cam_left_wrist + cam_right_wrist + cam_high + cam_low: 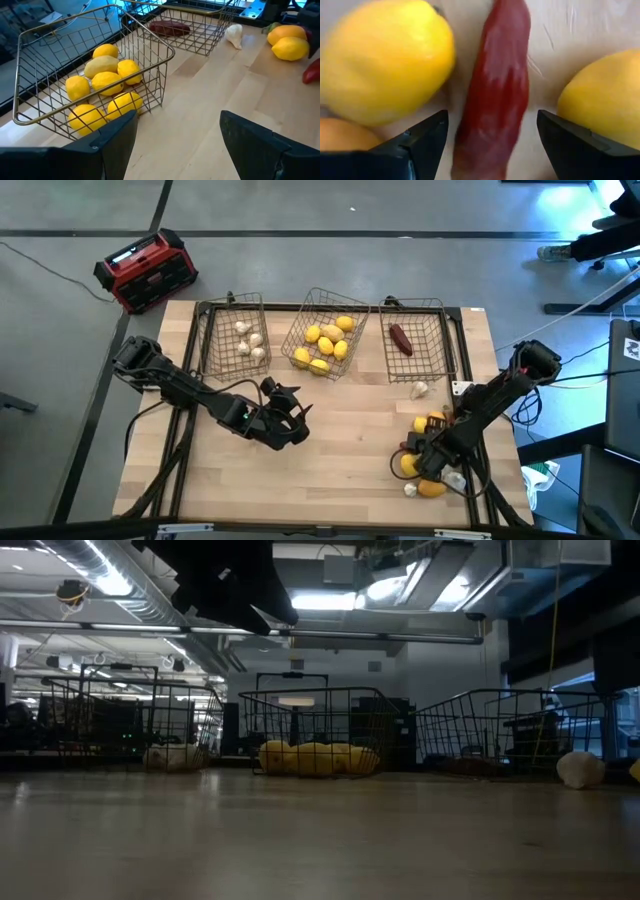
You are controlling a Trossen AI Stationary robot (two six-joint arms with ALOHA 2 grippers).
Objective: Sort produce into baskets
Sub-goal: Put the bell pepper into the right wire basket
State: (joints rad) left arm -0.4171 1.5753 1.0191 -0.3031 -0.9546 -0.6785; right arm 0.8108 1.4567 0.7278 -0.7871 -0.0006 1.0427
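Observation:
Three wire baskets stand along the table's far edge: the left one holds white bulbs, the middle one lemons, the right one a dark red piece. Near the table's right front, loose lemons, an orange piece and a dark red piece lie on the wood. My right gripper points down over them, open, a finger on either side of the red piece without touching it. My left gripper hangs open at mid-table, facing the lemon basket.
A loose white bulb lies on the table just in front of the right basket. Lemons sit close on both sides of the red piece. A red-and-black box stands on the floor beyond the table's far left corner. Bare wood lies between the arms.

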